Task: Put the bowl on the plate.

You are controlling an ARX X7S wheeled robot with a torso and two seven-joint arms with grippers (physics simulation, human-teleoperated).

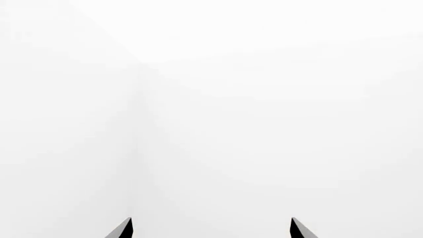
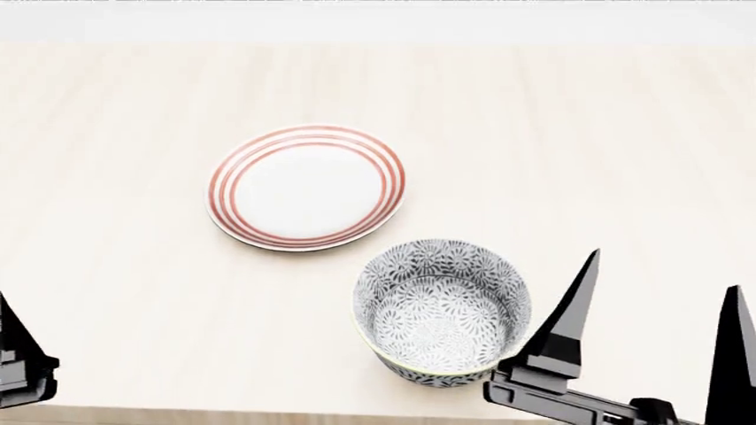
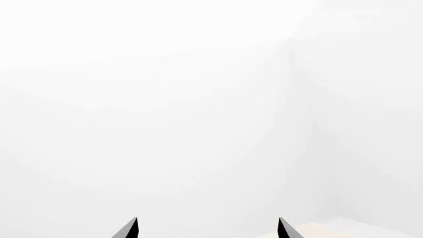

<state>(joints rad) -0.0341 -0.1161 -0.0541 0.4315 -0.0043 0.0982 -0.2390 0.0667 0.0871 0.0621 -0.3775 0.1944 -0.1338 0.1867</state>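
In the head view the bowl (image 2: 443, 312), grey-and-white floral with a thin yellowish rim, stands upright near the table's front edge. The plate (image 2: 307, 186), white with red-orange rings, lies flat behind and left of it, a small gap apart. My right gripper (image 2: 661, 274) is open just right of the bowl, its fingers pointing up and holding nothing. Only a corner of my left arm shows at the lower left edge. Both wrist views show spread fingertips against blank white: the left gripper (image 1: 211, 222) and the right gripper (image 3: 207, 221) are open and empty.
The light wooden table (image 2: 590, 142) fills the head view, its front edge along the bottom. A white wall lies behind it. A sliver of tabletop (image 3: 330, 229) shows in the right wrist view.
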